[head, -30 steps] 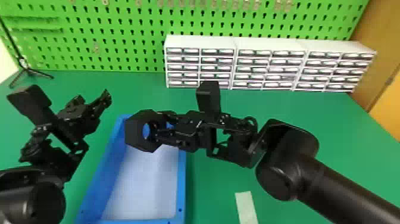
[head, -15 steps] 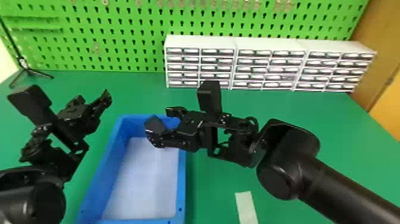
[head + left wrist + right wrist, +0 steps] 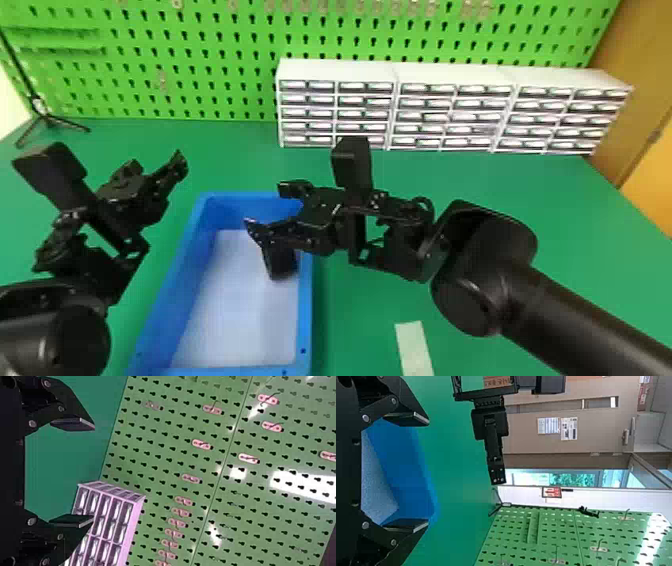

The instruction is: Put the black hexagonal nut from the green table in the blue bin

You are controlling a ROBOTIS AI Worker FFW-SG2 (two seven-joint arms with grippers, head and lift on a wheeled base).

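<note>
Over the far end of the blue bin [image 3: 306, 325], my right gripper [image 3: 264, 207] stands open; in the right wrist view the right gripper [image 3: 428, 472] has nothing between its spread fingers, with the blue bin [image 3: 409, 463] beyond them. Just below its lower finger in the head view is the blurred black hexagonal nut [image 3: 281, 261], seen edge-on against the bin's inside near the right wall; whether it touches the bin floor I cannot tell. Left of the bin, my left gripper [image 3: 157, 162] is parked and open; in the left wrist view the left gripper [image 3: 93, 472] is empty too.
White drawer units [image 3: 340, 70] line the back of the green table [image 3: 540, 215], before a green pegboard [image 3: 240, 45]. A small tripod [image 3: 47, 117] stands at the back left. A pale strip [image 3: 414, 347] lies right of the bin.
My right gripper has opened and let go of the nut, which has tilted and dropped from between the fingers to below them. Both arms have stayed in place.
</note>
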